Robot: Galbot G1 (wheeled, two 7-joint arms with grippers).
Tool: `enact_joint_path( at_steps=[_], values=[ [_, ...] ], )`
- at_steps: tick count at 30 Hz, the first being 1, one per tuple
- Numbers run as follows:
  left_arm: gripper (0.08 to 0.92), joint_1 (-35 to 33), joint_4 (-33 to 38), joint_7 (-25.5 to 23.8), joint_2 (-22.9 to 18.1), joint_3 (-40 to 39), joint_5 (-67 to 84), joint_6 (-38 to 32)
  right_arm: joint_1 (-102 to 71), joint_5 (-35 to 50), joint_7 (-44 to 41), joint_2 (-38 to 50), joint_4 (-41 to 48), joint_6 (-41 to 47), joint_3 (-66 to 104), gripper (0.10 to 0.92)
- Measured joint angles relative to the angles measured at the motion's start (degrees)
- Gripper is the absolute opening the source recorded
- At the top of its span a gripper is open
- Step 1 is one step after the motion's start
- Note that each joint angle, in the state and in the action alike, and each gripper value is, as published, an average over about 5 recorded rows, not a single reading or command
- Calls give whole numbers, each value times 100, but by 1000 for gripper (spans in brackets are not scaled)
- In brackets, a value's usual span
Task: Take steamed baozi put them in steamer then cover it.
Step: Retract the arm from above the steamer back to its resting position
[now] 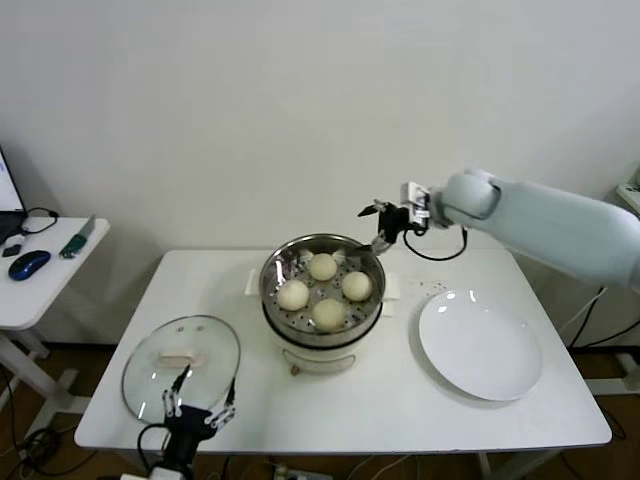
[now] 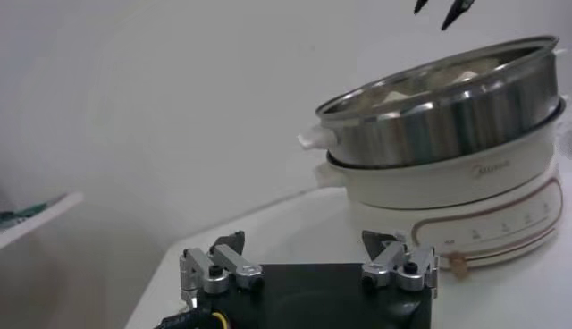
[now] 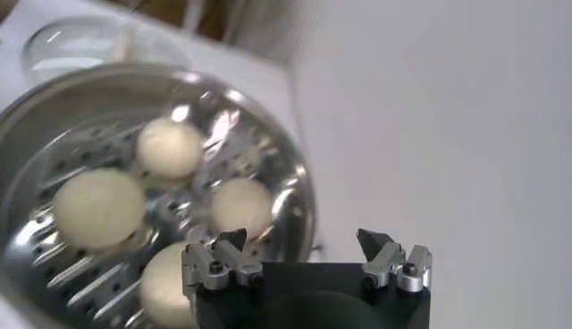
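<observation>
Four baozi (image 1: 322, 267) in one steamer (image 1: 275, 305)

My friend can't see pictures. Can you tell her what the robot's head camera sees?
Four steamed baozi sit in the steamer mid-table, still uncovered. The open right gripper hovers at its far rim; the open left gripper hangs at the near edge over the glass cover lying flat on the table. An empty white plate lies right of the steamer.

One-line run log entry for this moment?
baozi: four in steamer | cover: on table, off | right tool: open, above rim | left tool: open, near cover
</observation>
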State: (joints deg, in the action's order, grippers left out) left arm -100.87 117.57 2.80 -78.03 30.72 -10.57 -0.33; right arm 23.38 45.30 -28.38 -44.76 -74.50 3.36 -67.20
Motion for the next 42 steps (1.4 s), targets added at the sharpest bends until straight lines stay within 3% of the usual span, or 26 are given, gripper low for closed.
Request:
enact_joint_path(
  at_steps=[8, 15, 29, 42],
  values=[
    [823, 39, 38, 88, -42, 80, -698, 37, -2237, -78, 825, 849, -593, -477, 2511, 823],
    [823, 28, 65, 120, -53, 189, -1859, 131, -4452, -267, 1171, 983, -958, -741, 4888, 823],
    [823, 303, -280, 209, 72, 242, -5082, 433, -8001, -892, 1422, 23, -1420, -943, 8578, 823],
    [823, 1054, -1283, 293, 285, 316, -7058, 581, -9732, -1191, 1349, -776, -1694, -1057, 10131, 823]
  ],
)
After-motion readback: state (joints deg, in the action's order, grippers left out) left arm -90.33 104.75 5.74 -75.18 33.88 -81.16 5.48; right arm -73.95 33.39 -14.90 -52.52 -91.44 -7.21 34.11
